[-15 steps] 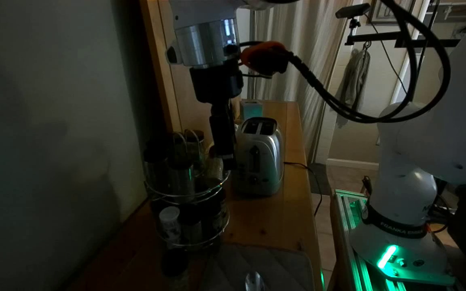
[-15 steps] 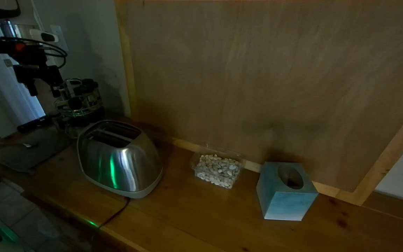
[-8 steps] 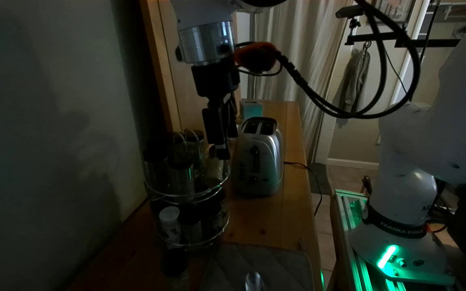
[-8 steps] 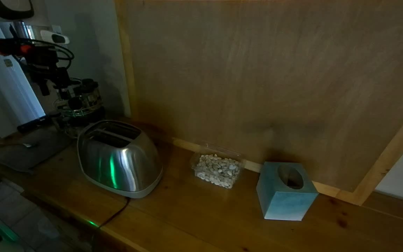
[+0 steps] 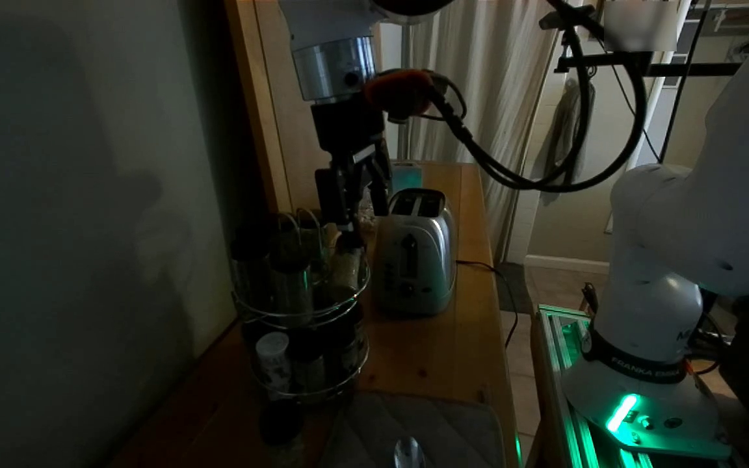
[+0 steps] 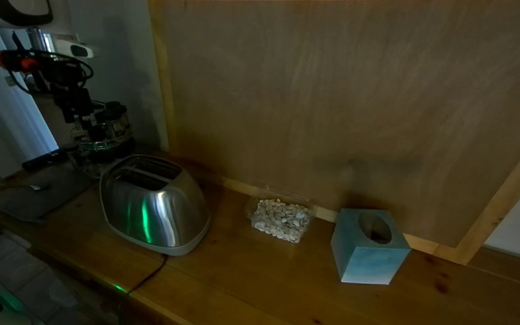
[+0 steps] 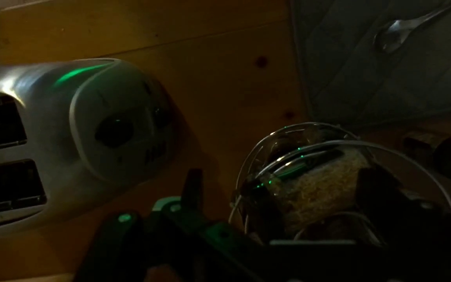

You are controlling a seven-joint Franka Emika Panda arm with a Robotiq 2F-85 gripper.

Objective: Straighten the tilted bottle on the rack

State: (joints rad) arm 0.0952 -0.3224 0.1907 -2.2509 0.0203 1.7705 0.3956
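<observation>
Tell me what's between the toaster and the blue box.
Between the toaster and the blue box, in an exterior view, stands a clear tub of pale bits.

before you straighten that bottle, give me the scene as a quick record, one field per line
rack: round, two-tier, shiny wire, with jars on it
bottle: on the upper tier, leaning, pale grainy contents
gripper: open, over the rack by the bottle; contact cannot be told
toaster: silver, slots facing up, standing apart from the rack
mat: grey, quilted, with a spoon on it
blue box: oval opening on top, on the wooden counter
lighting: dim
task status: not done, bottle not upright
</observation>
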